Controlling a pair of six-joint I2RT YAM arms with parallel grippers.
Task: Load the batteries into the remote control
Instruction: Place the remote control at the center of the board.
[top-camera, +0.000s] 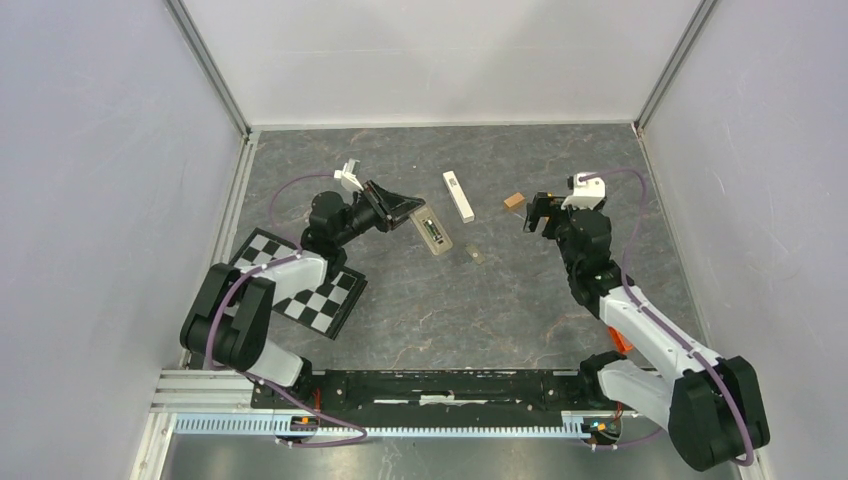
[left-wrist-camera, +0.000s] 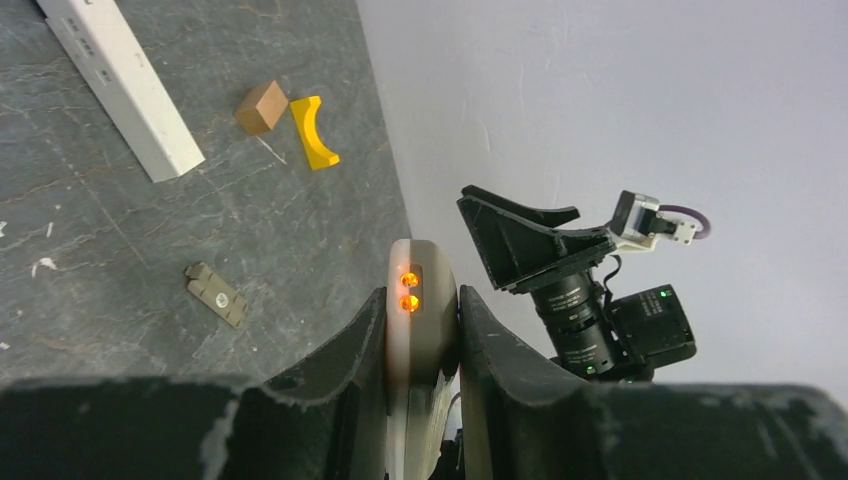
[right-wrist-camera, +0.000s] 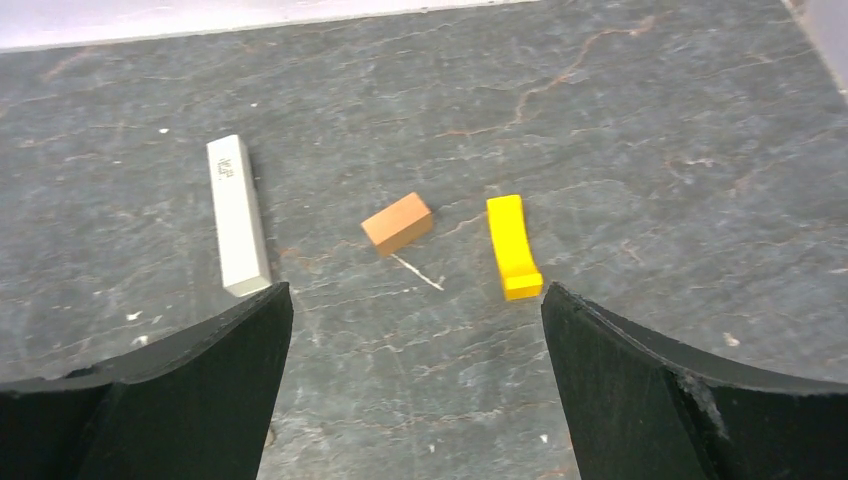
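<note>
Remote (left-wrist-camera: 420, 262) is pinched btwn our left gripper's (left-wrist-camera: 422, 330) jaws; its lit LEDs (left-wrist-camera: 409, 290) suggest batts are in. Lid (left-wrist-camera: 215, 294) lies right of them, not yet on. Right gripper (right-wrist-camera: 415, 292) gapes empty.

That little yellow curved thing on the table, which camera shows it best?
The right wrist view: the yellow curved piece lies whole and large in mid-frame, beside the brown block. The left wrist view shows it smaller, near the top edge. In the top view I cannot make it out.
</note>
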